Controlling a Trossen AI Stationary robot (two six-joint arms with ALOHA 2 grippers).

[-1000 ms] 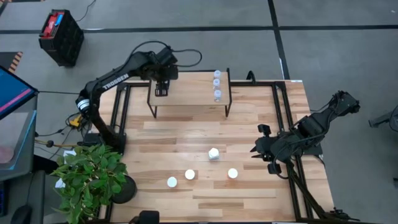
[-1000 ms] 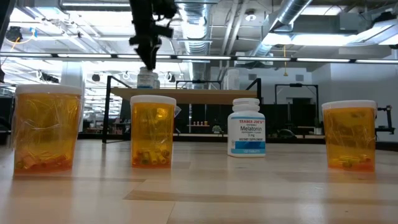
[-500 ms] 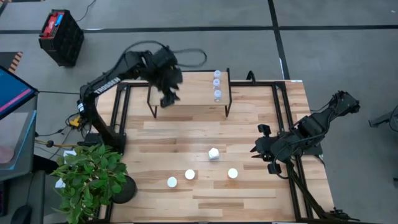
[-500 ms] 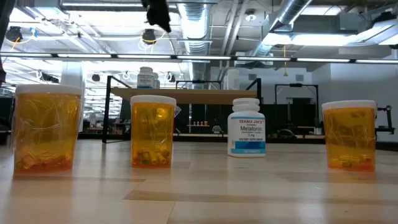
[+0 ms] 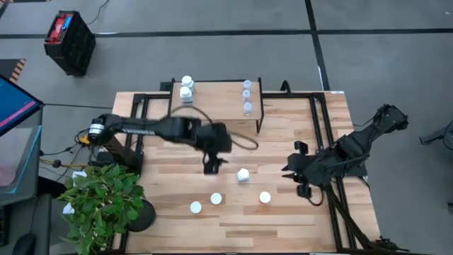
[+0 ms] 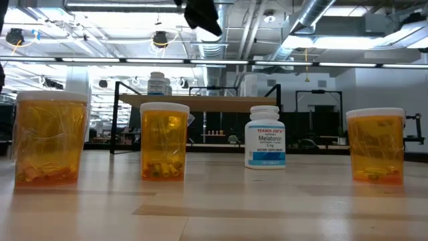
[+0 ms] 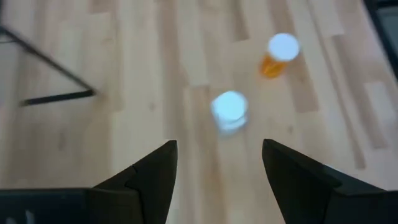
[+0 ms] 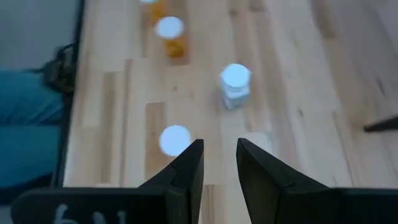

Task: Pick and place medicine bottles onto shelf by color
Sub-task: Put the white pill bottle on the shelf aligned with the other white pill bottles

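Observation:
My left gripper (image 5: 211,168) hangs open above the middle of the table, a little to the left of a white bottle (image 5: 243,175) that stands on its base; in the left wrist view the bottle (image 7: 229,111) lies ahead of the open fingers. Three orange bottles with white caps (image 5: 195,207) (image 5: 216,200) (image 5: 265,197) stand nearer the front edge. The shelf (image 5: 216,113) carries two white bottles (image 5: 186,86) at its left end and three clear bluish ones (image 5: 247,95) at its right end. My right gripper (image 5: 289,171) is starting to move at the table's right, fingers narrowly open.
A potted plant (image 5: 102,202) stands at the table's near left corner. Black frame rails (image 5: 134,120) run along the table's edges. In the low view the orange bottles (image 6: 164,140) and the white bottle (image 6: 265,137) stand in front of the shelf (image 6: 200,100).
My left gripper has moved away from the white bottles at the shelf's left end and swung toward the table's near edge and right, coming over the table's middle beside the lone white bottle. The two white bottles stay standing on the shelf.

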